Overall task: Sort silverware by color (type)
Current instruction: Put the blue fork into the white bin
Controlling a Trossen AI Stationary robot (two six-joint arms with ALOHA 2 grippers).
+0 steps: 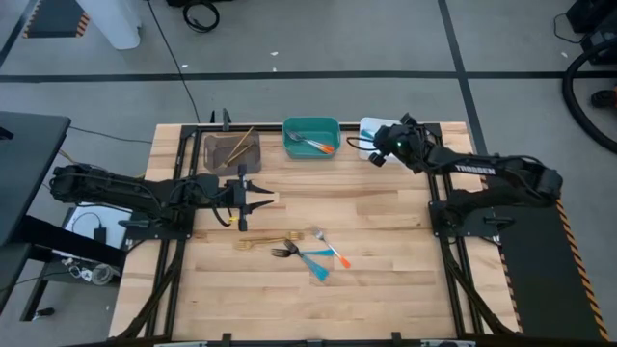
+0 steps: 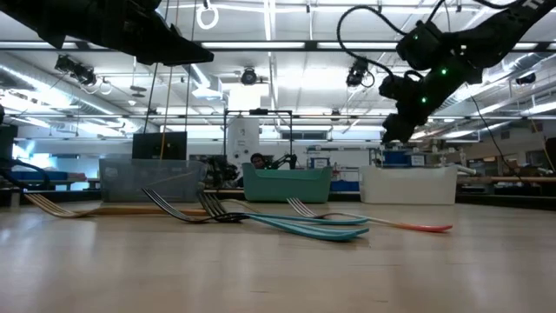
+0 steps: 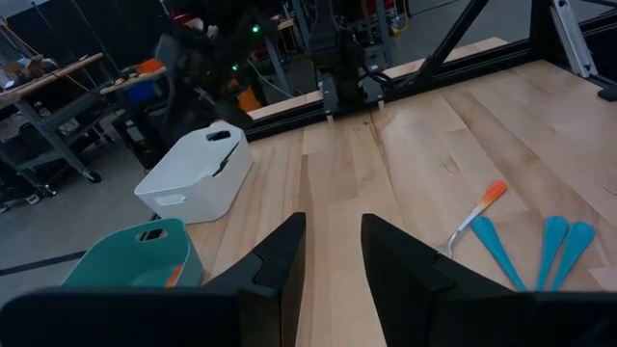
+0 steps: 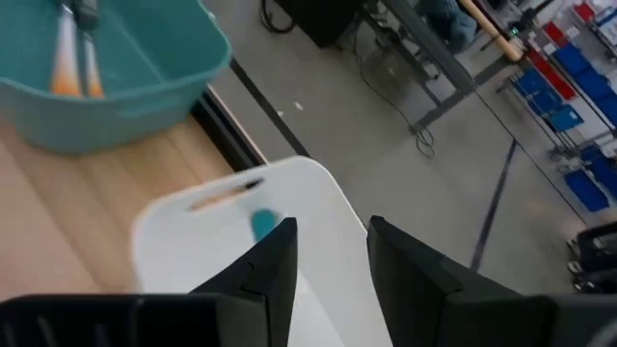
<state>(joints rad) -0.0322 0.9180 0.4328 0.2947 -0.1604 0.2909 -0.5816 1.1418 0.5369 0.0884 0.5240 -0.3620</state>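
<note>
So the right arm reaches across toward the top of the frame in the high view, wrist bent down, with the right gripper hanging over the white bin at upper right of the table. Its fingers are spread with nothing between them, and there's a blue-handled piece lying in the bin below.

The left arm stretches in from the left edge, pretty much level, and the left gripper sits over bare wood just below the grey bin. Fingers parted, holding nothing.

The teal bin up top has orange-handled pieces in it, and the grey one has gold pieces. The rest of the silverware is still loose in a cluster lower centre: gold fork, dark fork, blue-handled ones, one orange-handled fork.
</note>
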